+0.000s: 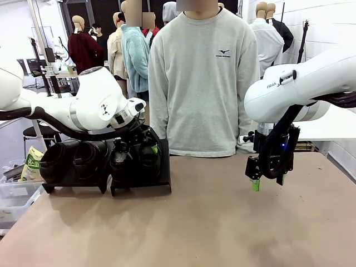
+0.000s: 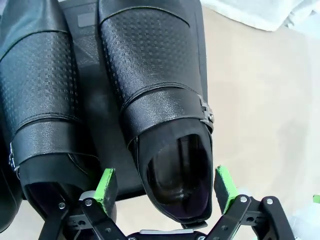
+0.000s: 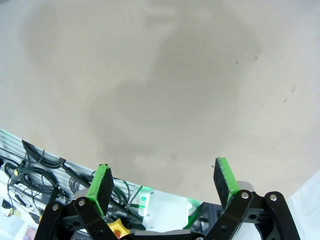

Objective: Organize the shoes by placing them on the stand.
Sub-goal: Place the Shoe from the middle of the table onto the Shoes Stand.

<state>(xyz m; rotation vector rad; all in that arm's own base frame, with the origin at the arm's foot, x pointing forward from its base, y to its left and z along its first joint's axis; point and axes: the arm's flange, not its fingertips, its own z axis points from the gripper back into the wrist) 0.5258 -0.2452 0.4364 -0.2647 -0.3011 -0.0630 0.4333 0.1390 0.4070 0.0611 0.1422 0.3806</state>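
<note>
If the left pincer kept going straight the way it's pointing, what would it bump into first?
Most likely the heel opening of the black shoe on the stand, which sits right between the open left pincer pads. Depth is hard to judge, but it looks very close.

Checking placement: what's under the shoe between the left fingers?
Under the black buckle shoe lies the black stand, visible beside it and between it and the neighbouring shoe. The contact under its sole is covered.
</note>
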